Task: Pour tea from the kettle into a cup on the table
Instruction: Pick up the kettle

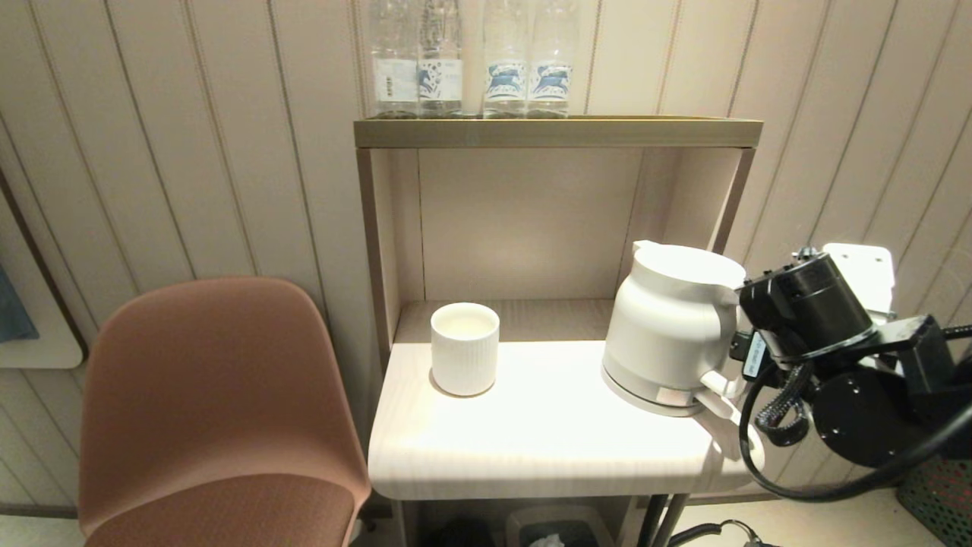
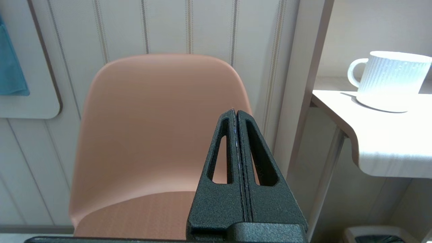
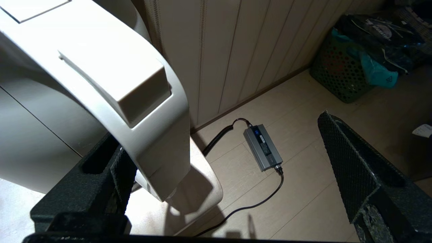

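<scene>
Kettle [image 1: 672,334], lower right on counter [image 1: 547,441]: rigid, smooth, likely water-heavy, so grip the loop handle [image 3: 148,111] that spread, unclosed right hand [image 3: 219,168] straddles; left hand [image 2: 237,114] clenched, empty.

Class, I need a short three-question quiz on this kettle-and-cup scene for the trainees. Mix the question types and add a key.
1. True or false: the right pincer is clamped shut on the kettle handle.
2. Where does the cup stand on the table? A: to the robot's left of the kettle. B: to the robot's right of the kettle. C: touching the kettle.
3. Fill in: the left pincer is shut, away from the table, facing the ____.

Key: 1 false, it is open with the handle between its fingers; 2 A; 3 chair.
</scene>
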